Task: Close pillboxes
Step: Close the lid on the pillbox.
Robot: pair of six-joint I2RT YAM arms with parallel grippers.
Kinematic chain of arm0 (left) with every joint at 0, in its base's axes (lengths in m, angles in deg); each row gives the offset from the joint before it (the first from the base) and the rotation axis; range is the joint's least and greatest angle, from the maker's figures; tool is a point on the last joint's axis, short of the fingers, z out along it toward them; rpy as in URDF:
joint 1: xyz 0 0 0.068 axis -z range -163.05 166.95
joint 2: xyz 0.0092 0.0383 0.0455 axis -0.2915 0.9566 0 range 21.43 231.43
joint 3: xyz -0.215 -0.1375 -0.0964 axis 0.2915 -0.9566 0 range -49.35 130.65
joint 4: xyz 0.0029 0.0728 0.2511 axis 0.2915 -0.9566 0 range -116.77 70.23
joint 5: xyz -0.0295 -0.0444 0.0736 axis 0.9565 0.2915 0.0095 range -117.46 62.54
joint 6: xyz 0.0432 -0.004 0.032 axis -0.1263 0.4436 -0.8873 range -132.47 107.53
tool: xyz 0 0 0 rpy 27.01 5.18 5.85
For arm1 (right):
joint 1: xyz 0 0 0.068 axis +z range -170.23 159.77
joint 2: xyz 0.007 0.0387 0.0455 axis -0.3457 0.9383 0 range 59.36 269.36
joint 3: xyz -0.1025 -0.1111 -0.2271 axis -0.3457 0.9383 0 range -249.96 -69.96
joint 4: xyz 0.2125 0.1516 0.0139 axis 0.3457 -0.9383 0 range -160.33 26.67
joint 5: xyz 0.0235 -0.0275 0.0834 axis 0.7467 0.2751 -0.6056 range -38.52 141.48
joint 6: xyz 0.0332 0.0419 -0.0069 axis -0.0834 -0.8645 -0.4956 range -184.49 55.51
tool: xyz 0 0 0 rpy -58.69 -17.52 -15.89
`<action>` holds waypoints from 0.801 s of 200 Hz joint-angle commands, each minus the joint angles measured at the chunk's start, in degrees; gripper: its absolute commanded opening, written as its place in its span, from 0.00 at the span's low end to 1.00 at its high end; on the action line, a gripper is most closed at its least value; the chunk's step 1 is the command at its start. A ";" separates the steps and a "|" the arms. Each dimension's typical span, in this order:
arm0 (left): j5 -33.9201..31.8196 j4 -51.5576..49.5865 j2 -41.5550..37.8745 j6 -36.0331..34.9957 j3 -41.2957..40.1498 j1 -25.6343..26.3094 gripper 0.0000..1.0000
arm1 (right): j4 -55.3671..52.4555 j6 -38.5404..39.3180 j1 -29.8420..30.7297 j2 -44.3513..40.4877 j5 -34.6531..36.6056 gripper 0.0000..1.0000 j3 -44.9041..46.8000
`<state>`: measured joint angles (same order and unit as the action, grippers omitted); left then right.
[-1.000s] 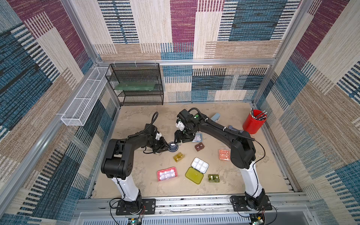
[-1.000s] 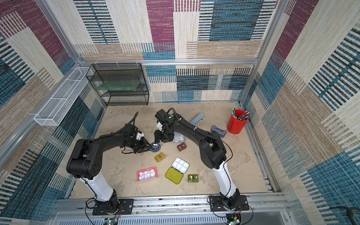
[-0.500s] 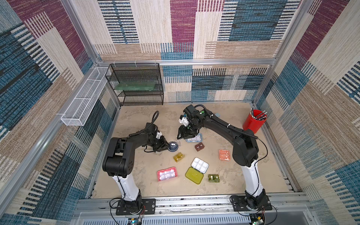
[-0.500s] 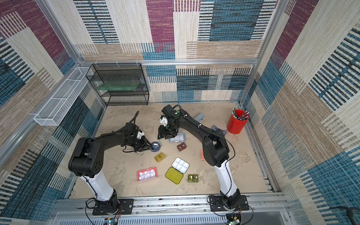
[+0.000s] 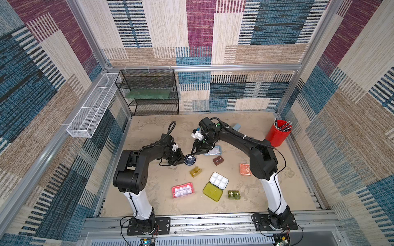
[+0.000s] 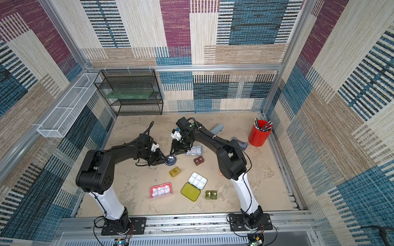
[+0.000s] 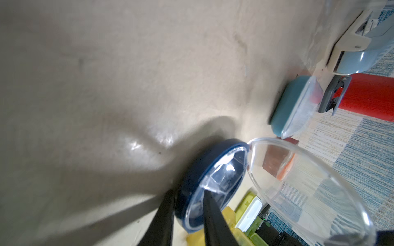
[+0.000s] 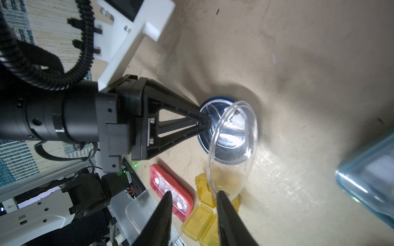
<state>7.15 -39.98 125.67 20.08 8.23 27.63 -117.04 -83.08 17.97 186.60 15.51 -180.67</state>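
Eight pillboxes: all lie on the sandy beige tabletop (image 5: 149, 132); every place below is given from the round dark-blue plastic pillbox (image 5: 190, 159), seen in both top views.
Round pillbox: its base is flat on the tabletop between the two claws; its clear domed lid (image 7: 309, 181) stands tilted up on the hinge, open.
Left claw (image 7: 188, 194): closed hard on the round pillbox's wall on the side nearest the left arm, one finger outside the wall and one inside.
Right claw (image 8: 194, 192): just behind the round pillbox, pointing down; jaws a little apart, with the clear domed lid's free edge between the tips and against one finger, not clamped as far as the wrist view shows.
Light-blue rectangular translucent pillbox (image 5: 213, 150): just right of the round pillbox, slightly further back, partly under the right arm.
Brown two-cell pillbox (image 5: 218, 160): near, to the right.
Amber two-cell pillbox (image 5: 195, 171): near, in front; flaps folded open.
Orange flat pillbox (image 5: 244, 169): well to the right, partly hidden by the right arm.
White tray with yellow-green lid (image 5: 218, 180): in front and to the right; the lid lies open beside it.
Pink rectangular pillbox (image 5: 183, 190): well in front.
Dark-green two-cell pillbox (image 5: 234, 194): farthest in front and to the right.
Red cup of pens (image 5: 278, 133): far right, further back.
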 commanded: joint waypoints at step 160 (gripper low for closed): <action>-0.95 -1.86 0.74 -1.67 1.58 1.63 0.26 | 2.61 0.09 1.44 3.10 -2.89 0.35 -0.38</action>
<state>6.12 -41.05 126.64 19.91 9.78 29.20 -115.64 -82.66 19.15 189.44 13.77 -181.22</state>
